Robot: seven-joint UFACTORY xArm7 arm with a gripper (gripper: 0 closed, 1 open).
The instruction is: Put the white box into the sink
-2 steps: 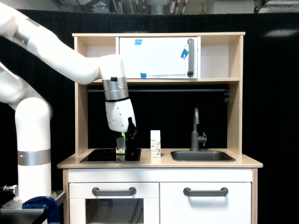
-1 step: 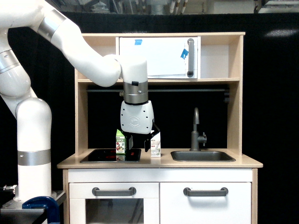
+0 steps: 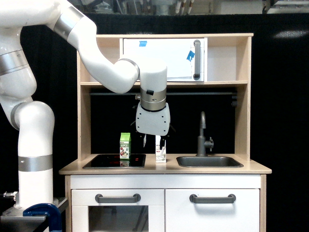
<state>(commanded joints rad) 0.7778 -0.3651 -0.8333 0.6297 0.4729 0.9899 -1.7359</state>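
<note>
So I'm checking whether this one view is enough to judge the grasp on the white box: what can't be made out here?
- Exterior view: the white box's top is covered by the hand, so contact cannot be told.
- How far the fingers are spread is too small and dark to read.
- The sink's inside is hidden by its front rim.
- The fine print on the green carton is too small to read.

- The gripper [image 3: 155,140] hangs mid-frame, its dark fingers spread, one in front of the white box's upper part.
- The box stands upright on the countertop [image 3: 164,169], between the green carton [image 3: 125,146] on the stove top [image 3: 99,162] and the sink [image 3: 209,161].
</note>
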